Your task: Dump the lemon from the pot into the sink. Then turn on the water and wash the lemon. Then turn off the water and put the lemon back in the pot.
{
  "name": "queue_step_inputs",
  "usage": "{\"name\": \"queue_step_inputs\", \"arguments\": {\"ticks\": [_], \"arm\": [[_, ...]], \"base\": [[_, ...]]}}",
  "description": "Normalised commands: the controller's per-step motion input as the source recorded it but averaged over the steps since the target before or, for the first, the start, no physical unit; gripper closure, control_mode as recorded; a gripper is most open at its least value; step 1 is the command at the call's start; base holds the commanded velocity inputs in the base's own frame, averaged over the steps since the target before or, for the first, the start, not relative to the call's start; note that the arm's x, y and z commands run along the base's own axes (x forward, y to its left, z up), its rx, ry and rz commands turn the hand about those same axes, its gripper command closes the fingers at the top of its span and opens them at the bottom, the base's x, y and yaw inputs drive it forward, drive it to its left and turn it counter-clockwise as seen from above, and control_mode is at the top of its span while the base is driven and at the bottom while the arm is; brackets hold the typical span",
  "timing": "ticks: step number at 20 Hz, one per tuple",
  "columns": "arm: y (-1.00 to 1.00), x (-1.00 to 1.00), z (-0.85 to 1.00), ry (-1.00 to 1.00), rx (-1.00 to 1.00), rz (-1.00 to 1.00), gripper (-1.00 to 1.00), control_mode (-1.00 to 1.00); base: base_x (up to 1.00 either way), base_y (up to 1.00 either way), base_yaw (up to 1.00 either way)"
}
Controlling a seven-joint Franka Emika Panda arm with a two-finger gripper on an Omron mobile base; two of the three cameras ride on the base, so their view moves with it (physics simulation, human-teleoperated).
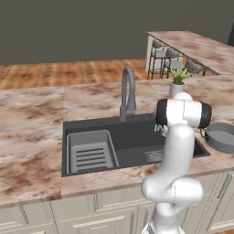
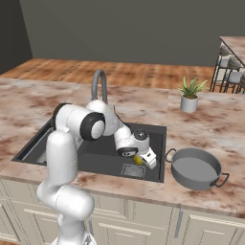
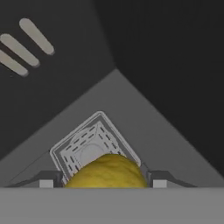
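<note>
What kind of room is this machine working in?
It looks like a home kitchen, computer-rendered. A dark sink with a tall arched faucet sits in a marble-look counter over cabinets, and a grey pot rests beside it.

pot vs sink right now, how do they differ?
The pot is round and shallow and stands on the counter to the right; the sink is a rectangular basin set into the counter. The pot holds nothing, while the sink holds the lemon, between the gripper fingers over the drain grate. Both are dark grey.
</note>
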Motion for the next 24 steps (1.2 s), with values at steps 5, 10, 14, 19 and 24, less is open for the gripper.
{"name": "queue_step_inputs", "arguments": {"ticks": [5, 10, 14, 19, 24], "arm": [[0.15, -0.18, 0.83, 0.0, 0.0, -0.08, 1.0, -1.0], [0.0, -0.12, 0.85, 0.0, 0.0, -0.05, 1.0, -1.0], [0.0, -0.13, 0.85, 0.0, 0.0, 0.0, 1.0, -1.0], [0.0, -0.18, 0.85, 0.04, 0.0, -0.01, 1.0, -1.0], [-0.16, -0.26, 0.67, 0.1, 0.0, -0.01, 1.0, -1.0]], "base": [[0.0, 0.0, 0.0], [0.0, 0.0, 0.0], [0.0, 0.0, 0.0], [0.0, 0.0, 0.0], [0.0, 0.0, 0.0]]}}
